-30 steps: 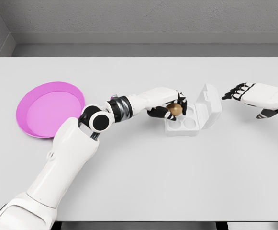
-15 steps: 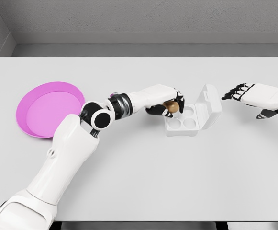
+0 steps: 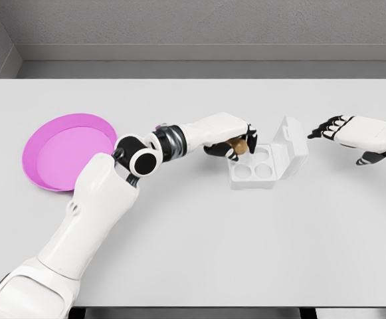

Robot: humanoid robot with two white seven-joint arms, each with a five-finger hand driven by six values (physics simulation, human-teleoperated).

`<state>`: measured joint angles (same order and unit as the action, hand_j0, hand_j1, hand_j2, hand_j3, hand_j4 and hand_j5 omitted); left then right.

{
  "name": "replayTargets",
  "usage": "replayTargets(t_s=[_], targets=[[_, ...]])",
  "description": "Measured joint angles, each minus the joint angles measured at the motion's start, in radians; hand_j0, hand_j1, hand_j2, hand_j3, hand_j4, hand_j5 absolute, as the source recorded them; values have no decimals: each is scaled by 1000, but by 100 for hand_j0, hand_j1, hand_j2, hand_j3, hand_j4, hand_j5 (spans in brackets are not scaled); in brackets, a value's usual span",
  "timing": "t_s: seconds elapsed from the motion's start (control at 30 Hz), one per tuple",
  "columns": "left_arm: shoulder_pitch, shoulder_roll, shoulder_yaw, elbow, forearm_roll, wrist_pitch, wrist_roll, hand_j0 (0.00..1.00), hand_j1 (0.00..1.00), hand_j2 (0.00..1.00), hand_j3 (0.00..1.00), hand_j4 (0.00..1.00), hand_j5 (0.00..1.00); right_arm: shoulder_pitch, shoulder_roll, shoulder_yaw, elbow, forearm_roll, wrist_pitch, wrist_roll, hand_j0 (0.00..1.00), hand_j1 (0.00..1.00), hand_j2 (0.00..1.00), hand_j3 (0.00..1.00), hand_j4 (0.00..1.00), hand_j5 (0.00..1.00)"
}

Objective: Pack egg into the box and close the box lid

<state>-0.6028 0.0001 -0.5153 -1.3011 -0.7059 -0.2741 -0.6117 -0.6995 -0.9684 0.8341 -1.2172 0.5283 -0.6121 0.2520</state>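
A white egg box [image 3: 262, 165] stands open in the middle of the table, its lid [image 3: 292, 147] tilted up on the right side. Several round cups show in its base, and those I can see hold nothing. My left hand [image 3: 236, 141] is shut on a brown egg [image 3: 238, 145], holding it just above the box's far-left cup. My right hand [image 3: 342, 133] hovers open to the right of the lid, fingers pointing at it, a short gap away.
A pink plate [image 3: 70, 151] lies on the left of the white table [image 3: 193, 252]. My left arm stretches across the table from the lower left toward the box.
My left hand has lifted the egg slightly up and back over the box's far-left cup. The right hand has stayed in place.
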Motion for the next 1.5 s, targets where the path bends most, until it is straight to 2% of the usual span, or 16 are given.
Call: replayTargets(t_s=[0.33, 0.5, 0.73, 1.03, 1.1, 1.2, 1.27, 1.37, 1.43, 1.47, 1.5], targets=[[-14, 0, -33, -4, 3, -8, 0, 39, 39, 39, 39, 39, 39, 0, 0, 0, 1, 0, 0, 0, 100, 100, 100, 100, 100, 100], [-15, 0, -40, -4, 4, -8, 0, 47, 47, 47, 47, 47, 47, 0, 0, 0, 1, 0, 0, 0, 100, 100, 100, 100, 100, 100], [-18, 0, -56, -5, 10, -6, 0, 69, 69, 69, 69, 69, 69, 0, 0, 0, 1, 0, 0, 0, 100, 100, 100, 100, 100, 100], [-8, 0, -53, -35, 5, -1, 0, 78, 78, 78, 78, 78, 78, -2, 0, 0, 1, 1, 0, 0, 100, 100, 100, 100, 100, 100], [8, 0, -47, -55, 3, 0, 0, 84, 84, 84, 84, 84, 84, 0, 0, 0, 1, 1, 0, 0, 100, 100, 100, 100, 100, 100], [46, 0, 8, -117, 2, 0, 0, 100, 100, 100, 100, 100, 100, 0, 0, 0, 1, 0, 0, 0, 100, 100, 100, 100, 100, 100], [54, 0, 71, -155, 7, -1, 0, 100, 100, 100, 100, 100, 100, -2, 0, 0, 1, 0, 0, 0, 100, 100, 100, 100, 100, 100], [106, 6, 189, -233, 29, -7, 0, 100, 100, 100, 100, 100, 100, -2, 0, 0, 0, 0, 0, 0, 100, 100, 100, 100, 100, 100], [153, 61, 250, -313, 109, -13, 0, 100, 100, 100, 100, 100, 100, -2, 0, 0, 0, 0, 0, 0, 100, 100, 100, 100, 100, 100], [181, 116, 272, -352, 175, -29, 0, 100, 100, 100, 100, 100, 100, -2, 1, 0, 0, 0, 0, 0, 100, 100, 100, 100, 100, 100], [233, 183, 298, -387, 254, -65, 0, 100, 100, 100, 100, 100, 100, -2, 3, 0, 0, 0, 0, 0, 100, 100, 100, 100, 100, 100]])
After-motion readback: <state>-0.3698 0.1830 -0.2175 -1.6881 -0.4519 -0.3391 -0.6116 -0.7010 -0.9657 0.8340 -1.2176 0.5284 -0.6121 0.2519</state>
